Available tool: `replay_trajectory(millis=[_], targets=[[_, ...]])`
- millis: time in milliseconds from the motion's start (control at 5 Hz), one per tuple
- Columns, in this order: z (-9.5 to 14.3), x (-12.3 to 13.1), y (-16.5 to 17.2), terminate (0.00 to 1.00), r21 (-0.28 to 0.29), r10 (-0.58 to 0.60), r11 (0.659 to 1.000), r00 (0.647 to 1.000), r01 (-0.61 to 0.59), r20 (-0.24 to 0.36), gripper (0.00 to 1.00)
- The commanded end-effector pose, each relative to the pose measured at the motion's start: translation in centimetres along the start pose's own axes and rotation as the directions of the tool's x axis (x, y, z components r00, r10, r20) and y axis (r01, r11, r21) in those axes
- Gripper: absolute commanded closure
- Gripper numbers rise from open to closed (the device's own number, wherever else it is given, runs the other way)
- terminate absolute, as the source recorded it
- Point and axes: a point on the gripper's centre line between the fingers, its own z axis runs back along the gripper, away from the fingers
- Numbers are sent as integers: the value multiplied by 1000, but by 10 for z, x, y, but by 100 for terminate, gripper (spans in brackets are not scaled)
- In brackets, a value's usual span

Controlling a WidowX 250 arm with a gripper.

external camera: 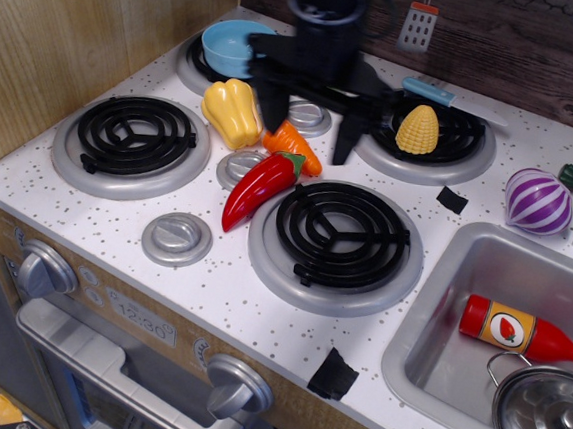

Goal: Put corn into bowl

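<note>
Now reaching with the black gripper, fingers spread and empty, just left of the small bumpy yellow plastic corn cob on the back-right burner; best centred over the cob's middle before closing; round light-blue plastic bowl waiting back-left

Open air above corn; carrot beside fingers.
</note>
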Motion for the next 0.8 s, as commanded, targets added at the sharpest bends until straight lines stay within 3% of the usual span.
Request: replay_trajectory(millis=[0,400,600], targets=[[-1,44,-25,0,-4,-88,996,992,89,91,0],[-19,82,-45,0,109,-138,987,961,115,238,0],[-26,92,-47,0,89,-150,987,956,131,254,0]])
